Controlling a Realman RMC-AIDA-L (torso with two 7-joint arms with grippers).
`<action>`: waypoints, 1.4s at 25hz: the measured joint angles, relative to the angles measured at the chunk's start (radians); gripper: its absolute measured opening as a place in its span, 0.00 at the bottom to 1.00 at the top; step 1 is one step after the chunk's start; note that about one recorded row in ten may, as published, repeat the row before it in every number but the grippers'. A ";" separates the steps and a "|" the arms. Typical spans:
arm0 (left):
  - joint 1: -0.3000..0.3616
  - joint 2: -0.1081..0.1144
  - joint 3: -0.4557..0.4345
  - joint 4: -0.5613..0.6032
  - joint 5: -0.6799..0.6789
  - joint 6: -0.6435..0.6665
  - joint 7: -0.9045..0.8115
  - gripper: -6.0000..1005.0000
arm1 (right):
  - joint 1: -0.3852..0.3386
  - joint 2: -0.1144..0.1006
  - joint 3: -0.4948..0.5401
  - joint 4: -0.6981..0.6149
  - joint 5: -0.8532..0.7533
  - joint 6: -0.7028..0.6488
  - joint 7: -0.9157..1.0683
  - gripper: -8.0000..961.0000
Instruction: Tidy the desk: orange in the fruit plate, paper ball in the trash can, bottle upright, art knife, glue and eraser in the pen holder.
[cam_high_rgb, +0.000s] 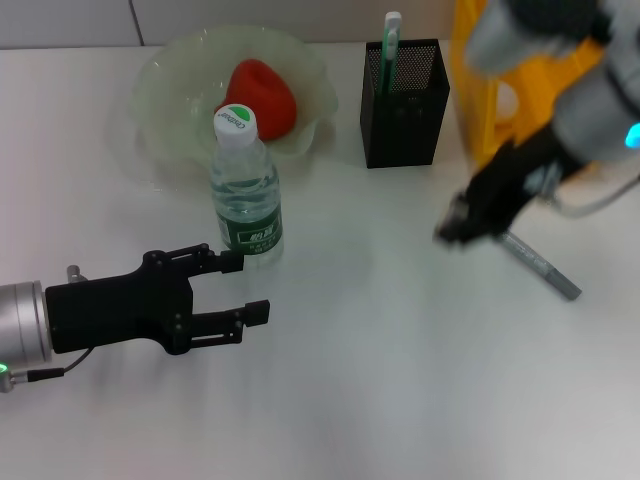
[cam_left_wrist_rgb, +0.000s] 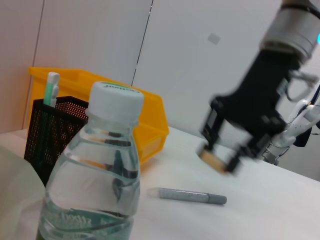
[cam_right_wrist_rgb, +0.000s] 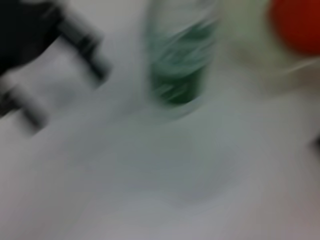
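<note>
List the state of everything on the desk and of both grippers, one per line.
Bottle: upright, capped, beside the plate.
Orange: in the plate.
Pen holder: upright, a green-and-white item standing in it.
Art knife: lying flat on the desk.
Left gripper: open, empty, next to the bottle.
Right gripper: above the desk, holding a small tan thing.

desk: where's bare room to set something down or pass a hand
Bare patches: the near desk in front of the bottle, and the strip between the left gripper and the grey art knife. Crowded: the back, with fruit plate, pen holder, yellow bin and the right gripper.
</note>
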 joint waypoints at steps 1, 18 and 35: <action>0.001 0.000 0.000 0.000 0.000 0.003 0.000 0.78 | 0.006 0.000 0.036 -0.009 -0.020 0.028 0.015 0.44; -0.007 -0.005 0.009 0.000 0.000 0.006 0.000 0.78 | 0.231 -0.002 0.232 0.530 -0.060 0.649 0.090 0.44; 0.000 -0.009 0.009 0.000 0.000 0.006 0.001 0.78 | 0.100 0.000 0.184 0.248 0.009 0.473 0.084 0.62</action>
